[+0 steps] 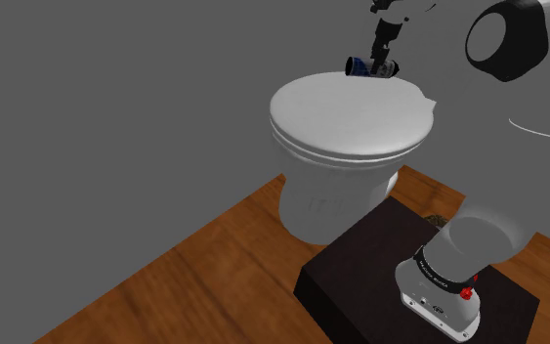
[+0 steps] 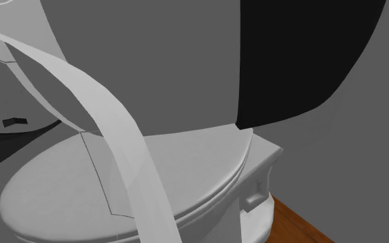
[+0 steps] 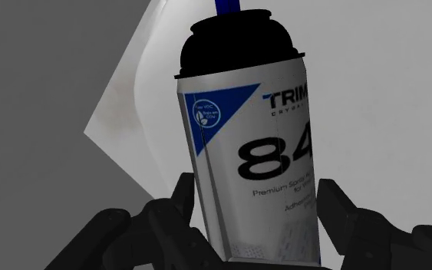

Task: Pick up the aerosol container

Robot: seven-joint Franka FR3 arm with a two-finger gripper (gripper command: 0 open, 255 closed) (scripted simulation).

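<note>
The aerosol can (image 3: 252, 153) is white with a black domed cap, a blue corner patch and black lettering. In the wrist view it stands between my two black fingers (image 3: 185, 201), which press against both of its sides. In the shoulder view the can (image 1: 359, 66) lies sideways at the far edge of the white toilet lid (image 1: 351, 117), its blue end toward that view's left. My gripper (image 1: 384, 66) comes down on it from above and is shut on it. I cannot tell whether the can still touches the toilet.
The white toilet (image 1: 331, 186) stands on a wooden floor (image 1: 214, 283) against a grey wall. My black stand (image 1: 380, 274) sits just in front of it. In the second exterior view the lid (image 2: 186, 172) and tank (image 2: 262, 166) sit behind white arm parts (image 2: 117, 138), beside a black area (image 2: 303, 55).
</note>
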